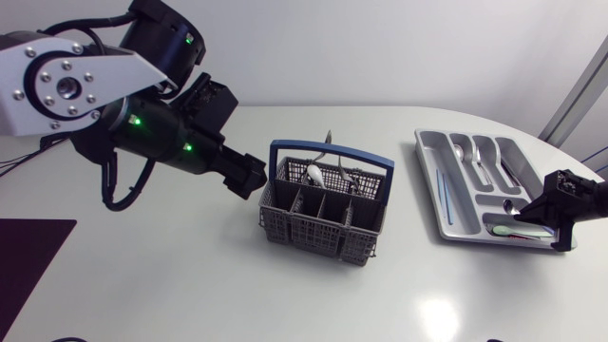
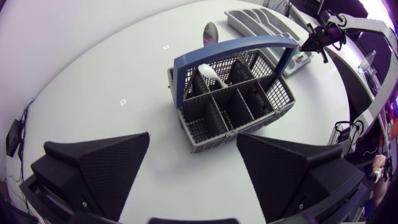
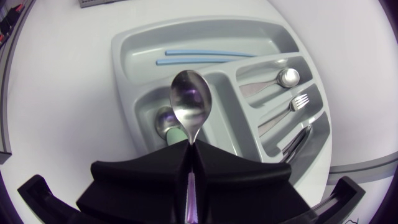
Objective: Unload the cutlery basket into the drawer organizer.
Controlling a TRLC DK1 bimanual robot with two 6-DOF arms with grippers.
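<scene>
**Worktop:** The white worktop [image 1: 190,285] carries the cutlery basket [image 1: 323,214] near its middle and the drawer organizer [image 1: 427,180] to the right, well apart from each other.

**Left arm:** The left pincer [image 1: 249,180] hangs just beside the basket's left end. In the left wrist view the pincer [image 2: 193,140] stands wide open and has nothing in it. The basket [image 2: 233,99] lies ahead of its fingers, not between them.

**Cutlery basket:** It is a grey mesh basket with a blue handle [image 2: 233,50] arched over it. A white utensil [image 2: 208,73] leans in a rear compartment. A metal spoon [image 2: 210,31] stands up at the far side. Whether the front compartments hold anything cannot be told.

**Right arm:** The right pincer [image 1: 549,211] is at the near right corner of the organizer. In the right wrist view the pincer [image 3: 188,144] is closed tight on the handle of a metal spoon [image 3: 189,102], whose bowl points ahead. The spoon is held over the organizer [image 3: 124,74], above a compartment holding a green-handled piece [image 3: 168,124]. Whether it touches that piece cannot be told.

**Organizer contents:** Two blue sticks [image 3: 205,56] lie in the long compartment. A spoon [image 3: 280,78], a fork [image 3: 292,106] and a knife [image 3: 298,140] each lie in one of the adjoining slots.
</scene>
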